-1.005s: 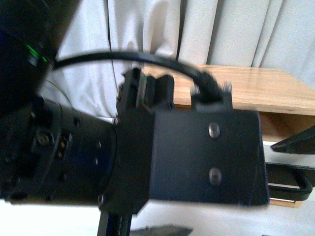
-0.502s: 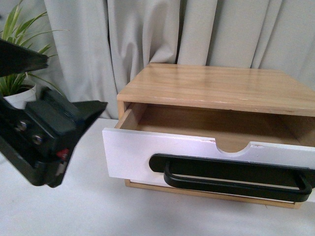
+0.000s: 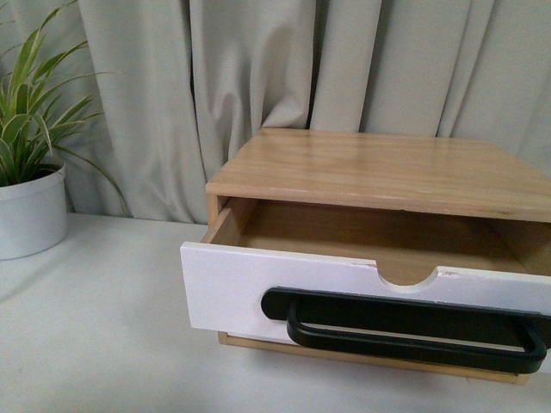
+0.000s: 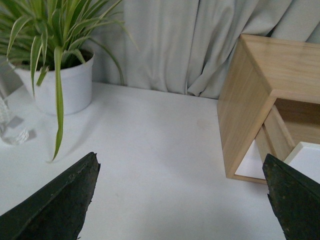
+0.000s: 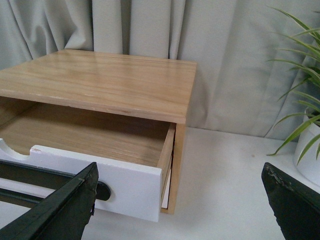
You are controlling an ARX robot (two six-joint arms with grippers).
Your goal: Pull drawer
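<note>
The drawer (image 3: 232,297) stands pulled out of the wooden cabinet (image 3: 379,168). Its white front carries a long black bar handle (image 3: 413,331) and a half-round notch (image 3: 406,275) in the top edge, and the inside looks bare. Neither gripper shows in the front view. My left gripper (image 4: 180,200) is open over the white table, with the cabinet (image 4: 247,105) and a corner of the drawer (image 4: 307,160) off to one side. My right gripper (image 5: 180,205) is open too, just off the drawer's end (image 5: 132,185), with the handle (image 5: 30,175) beyond one finger. Nothing is between either pair of fingers.
A potted plant in a white pot (image 3: 30,211) stands left of the cabinet, and shows in the left wrist view (image 4: 60,85) as well. Another plant (image 5: 307,145) stands on the cabinet's other side. A clear glass object (image 4: 10,125) sits beside the pot. Grey curtains (image 3: 258,77) hang behind.
The left arm filled the front view a second ago, then drew back to the left and left the view. The drawer has stayed pulled out since half a second ago.
</note>
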